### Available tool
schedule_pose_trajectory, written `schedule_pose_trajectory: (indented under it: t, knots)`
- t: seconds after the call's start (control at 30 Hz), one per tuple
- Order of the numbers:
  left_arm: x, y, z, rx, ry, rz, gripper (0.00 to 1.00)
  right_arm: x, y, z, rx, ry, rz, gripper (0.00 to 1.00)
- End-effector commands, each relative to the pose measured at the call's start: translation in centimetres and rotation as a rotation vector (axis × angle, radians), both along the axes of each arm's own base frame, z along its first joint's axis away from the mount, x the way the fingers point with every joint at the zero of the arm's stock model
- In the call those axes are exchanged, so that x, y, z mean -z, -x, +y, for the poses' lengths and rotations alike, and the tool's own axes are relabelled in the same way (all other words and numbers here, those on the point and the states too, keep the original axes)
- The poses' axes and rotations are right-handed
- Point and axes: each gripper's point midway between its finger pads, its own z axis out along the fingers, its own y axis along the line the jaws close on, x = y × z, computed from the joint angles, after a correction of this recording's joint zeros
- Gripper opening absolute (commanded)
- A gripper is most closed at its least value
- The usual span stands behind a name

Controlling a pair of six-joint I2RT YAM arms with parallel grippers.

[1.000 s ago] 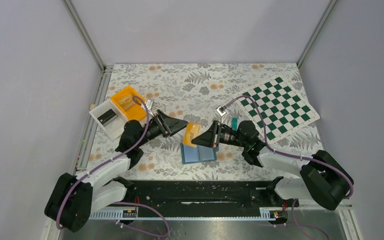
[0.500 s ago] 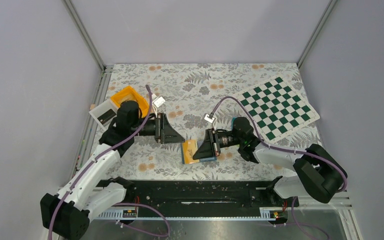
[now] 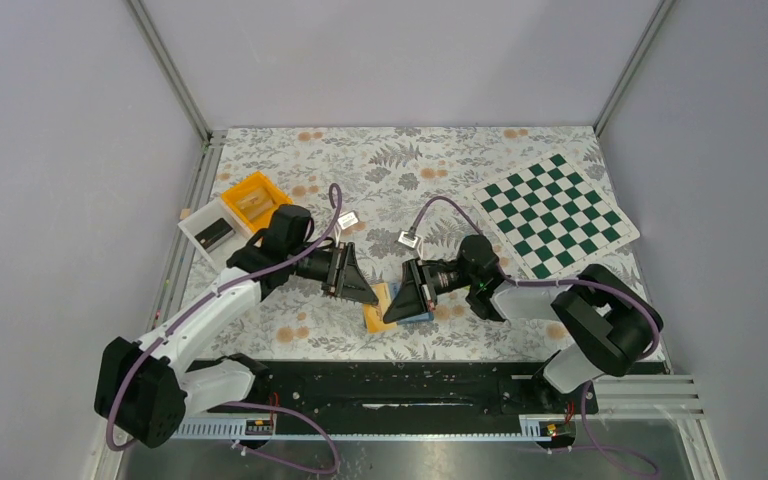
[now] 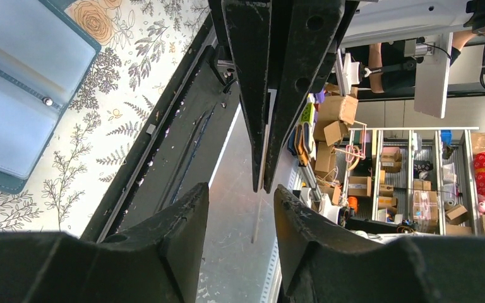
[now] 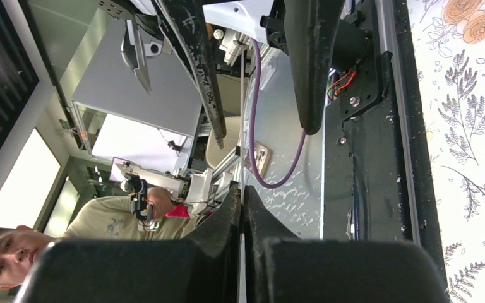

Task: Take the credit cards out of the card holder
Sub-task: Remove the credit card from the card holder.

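From above, the two arms meet nose to nose near the middle of the flower-printed desk [image 3: 390, 165]. The right tool [image 3: 392, 308] is closed, and it appears to pinch one edge of a thin, stiff orange card [image 3: 377, 303] that sticks out towards the left arm. The left tool [image 3: 365, 292] comes in from the opposite side, its tips right at the card. The card holder [image 3: 420, 316] lies on the desk under the right tool, with only a blue corner showing. An orange bin [image 3: 255, 195] and a white bin [image 3: 208, 233] sit well off to the left, and a chequered mat [image 3: 560, 210] to the right.

The left wrist view settles the key relation. The card is edge-on, a pale sliver running out from between the right tool's shut black fingers straight into the gap between the left fingers [image 4: 183, 246]. Those stand partly apart and grip nothing. Their flat pads face the card's two faces, so I judge that closing them would take the card. The holder lies open to the upper left, smooth blue leaves with a seam and a small metal stud.

In the right wrist view, that tool's own fingers [image 5: 227, 214] are pressed together, and the left tool's two dark fingers hang apart opposite them.
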Motion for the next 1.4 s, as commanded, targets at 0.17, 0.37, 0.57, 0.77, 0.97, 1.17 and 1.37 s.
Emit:
schedule_pose_trajectory:
  t: [0.17,0.37,0.57,0.77,0.97,1.17,1.37]
  knots:
    - [-1.7,-1.0,-0.8,0.033,0.053,-0.050,0.42,-1.3,0.3,0.0,-0.061,-0.068,-0.040,0.00]
    - [-1.8,-1.7,-1.0,0.027,0.055,-0.035,0.39,-1.2,0.6,-0.3,-0.066,-0.067,-0.042,0.00]
    - [-2.2,-1.5,-0.9,0.034,0.076,-0.039,0.35,-0.4,0.6,-0.3,-0.059,-0.055,-0.034,0.00]
    - [-2.3,-1.8,-0.7,0.011,0.088,-0.029,0.33,0.1,0.7,-0.4,-0.060,-0.046,-0.027,0.00]
    - [-2.2,-2.0,-0.7,0.008,0.093,-0.023,0.24,0.1,0.7,-0.4,-0.060,-0.043,-0.023,0.00]
    - [-2.2,-1.8,-0.7,0.016,0.109,-0.014,0.16,0.2,0.5,-0.3,-0.054,-0.040,-0.019,0.00]
    - [-2.4,-1.4,-0.6,0.029,0.117,-0.012,0.08,0.1,0.4,-0.2,-0.050,-0.041,-0.019,0.00]
